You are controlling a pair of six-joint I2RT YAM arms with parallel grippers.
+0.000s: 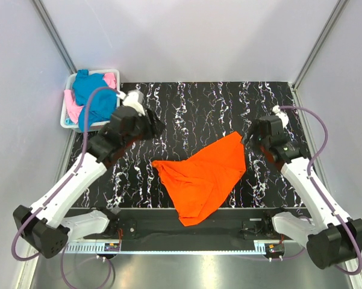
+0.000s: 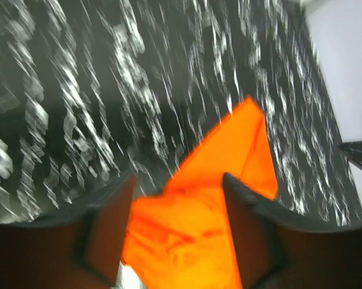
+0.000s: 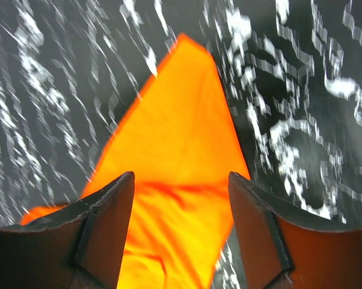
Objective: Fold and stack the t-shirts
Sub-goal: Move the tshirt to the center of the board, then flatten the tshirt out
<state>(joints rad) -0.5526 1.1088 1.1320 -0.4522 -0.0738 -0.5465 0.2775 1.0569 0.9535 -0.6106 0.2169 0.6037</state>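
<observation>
Fingers of the right gripper stand spread and empty at the far pointed corner of the orange t-shirt. The left gripper, likewise spread and empty, hovers apart from its left corner. The shirt's long axis runs from the table's near edge toward far right, so the right arm is nearer.

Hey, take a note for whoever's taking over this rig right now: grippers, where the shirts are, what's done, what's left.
Left gripper: open, empty, near the orange shirt, on its left side.
Right gripper: open, empty, at that shirt's far right corner.
Orange shirt: on the table, a rumpled triangle, not neatly folded.
Teal-blue shirt and pink shirt: in the white basket, far left corner.
Done: nothing stacked.
Left: fold orange, fetch and fold the other two, stack all.
</observation>
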